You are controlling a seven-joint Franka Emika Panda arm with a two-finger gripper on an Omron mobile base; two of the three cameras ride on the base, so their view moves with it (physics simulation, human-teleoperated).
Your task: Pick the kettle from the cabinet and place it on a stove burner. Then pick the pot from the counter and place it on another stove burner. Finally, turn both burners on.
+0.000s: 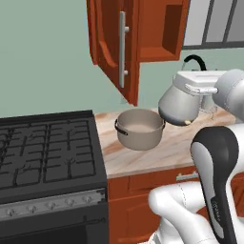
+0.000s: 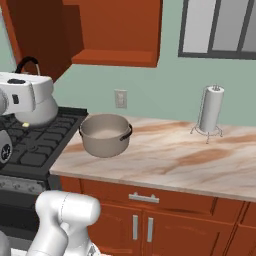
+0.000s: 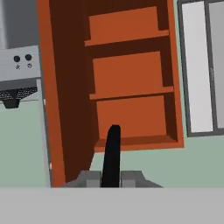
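My gripper (image 3: 111, 177) is shut on the thin black arched handle of the kettle (image 3: 112, 153). That handle rises above my white hand in the left base view (image 1: 193, 59) and the right base view (image 2: 27, 61); the kettle's grey body hangs below the hand. The hand hangs in the air below the cabinet (image 3: 131, 74), whose door (image 1: 114, 43) stands open. The wide grey-beige pot (image 1: 140, 128) (image 2: 105, 134) sits on the counter (image 1: 143, 157) (image 2: 175, 160) beside the black stove (image 1: 47, 147) (image 2: 35, 145). Nothing rests on the burner grates that I see.
A paper towel holder (image 2: 211, 110) stands on the counter at the back right, under a window (image 2: 220, 27). A wall outlet (image 2: 120, 98) is behind the pot. A range hood (image 3: 17, 74) hangs left of the cabinet. Small silver knobs (image 1: 52, 205) line the stove front.
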